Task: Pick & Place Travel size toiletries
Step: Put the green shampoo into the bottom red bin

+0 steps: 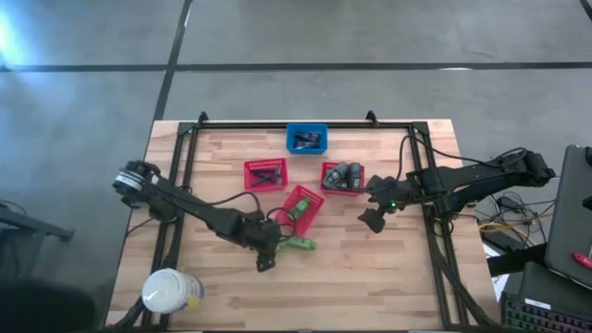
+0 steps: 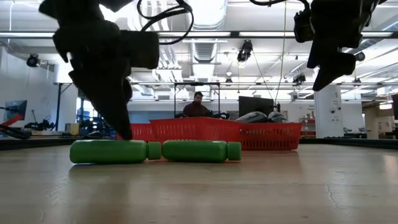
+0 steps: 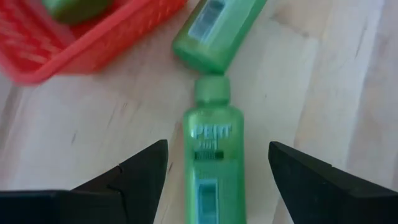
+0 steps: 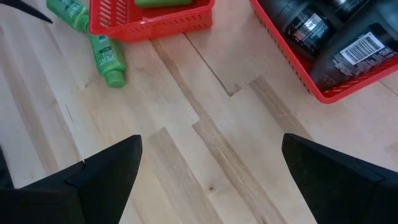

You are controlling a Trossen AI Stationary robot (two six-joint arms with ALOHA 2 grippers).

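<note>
Two bright green bottles lie on their sides, end to end, on the table in front of a red basket. In the left wrist view the nearer green bottle point(image 3: 214, 168) lies between my left gripper's point(image 3: 218, 147) open fingers, with a gap on each side. The second green bottle point(image 3: 214, 28) lies beyond it. In the low view a left finger point(image 2: 121, 118) reaches down beside the left green bottle point(image 2: 109, 151). My right gripper point(image 4: 212, 140) hangs open above bare wood, right of the baskets point(image 1: 373, 217). Grey bottles point(image 1: 344, 174) lie in a red basket.
A tilted red basket point(image 1: 302, 208) holding a green piece sits just beyond the green bottles. Another red basket point(image 1: 265, 174) holds thin black sticks, and a blue basket point(image 1: 306, 139) sits at the far edge. A white-topped round container point(image 1: 169, 291) stands at the near left corner.
</note>
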